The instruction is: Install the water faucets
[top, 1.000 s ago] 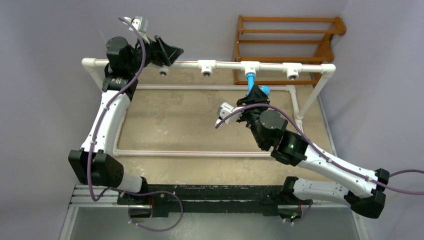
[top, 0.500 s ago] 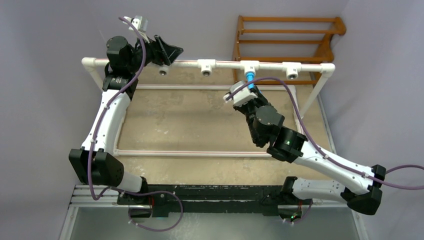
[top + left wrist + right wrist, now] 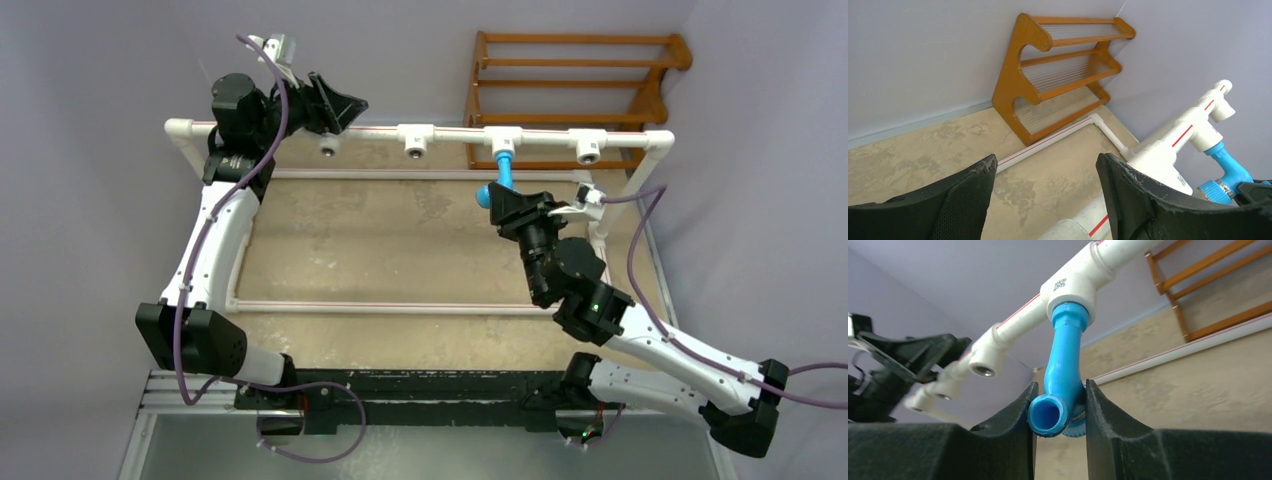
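The blue water faucet (image 3: pixel 503 170) hangs from the third white tee (image 3: pixel 500 135) of the raised white pipe rail (image 3: pixel 450 131). My right gripper (image 3: pixel 510 205) comes at it from below. In the right wrist view the right gripper (image 3: pixel 1059 400) is shut on the faucet's bent spout (image 3: pixel 1063 370), with the open mouth facing the camera and both fingers pressed against its sides. My left gripper (image 3: pixel 345 103) sits at the rail's left part. Its fingers stand wide apart in the left wrist view (image 3: pixel 1045 170), astride the pipe (image 3: pixel 1083 225), and the left finger is clear of it. The faucet (image 3: pixel 1230 172) shows far right there.
Three more tees (image 3: pixel 327 140) (image 3: pixel 415 138) (image 3: pixel 587 145) on the rail have bare threaded sockets. A lower white pipe frame (image 3: pixel 400 307) lies on the beige floor board. A wooden rack (image 3: pixel 580 90) stands against the back wall behind the rail.
The right wrist has rolled around while gripping the faucet; its camera swung from left to right. The faucet's knob now points left instead of right. The left arm has not moved.
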